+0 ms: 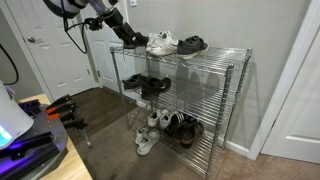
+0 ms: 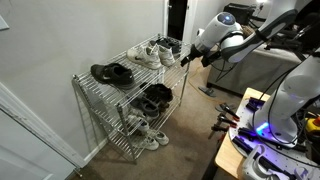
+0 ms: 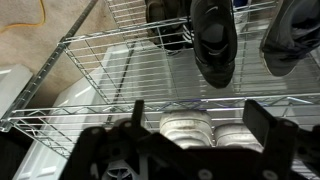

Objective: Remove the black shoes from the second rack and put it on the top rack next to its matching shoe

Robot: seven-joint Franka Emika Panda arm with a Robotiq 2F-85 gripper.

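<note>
Carpeted room, chrome wire shelving against grey wall. Black shoes [image 1: 145, 85] lie on second rack [image 1: 190, 96]. Matching shoe [image 1: 133, 41] sits on top rack [image 1: 216, 52], just beside white sneakers [image 1: 161, 43]. Pincer [image 3: 200, 112] hovers near that end, fingers spread, empty.

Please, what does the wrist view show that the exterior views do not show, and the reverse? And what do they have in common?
Only the wrist view: the two fingers close up, spread apart with nothing between them. Only the exterior views: the whole three-tier rack, the arm, dark grey shoes on the top tier, and a door. Both: black shoes and white shoes on wire shelves; which tier the wrist view looks at, I cannot tell.
</note>
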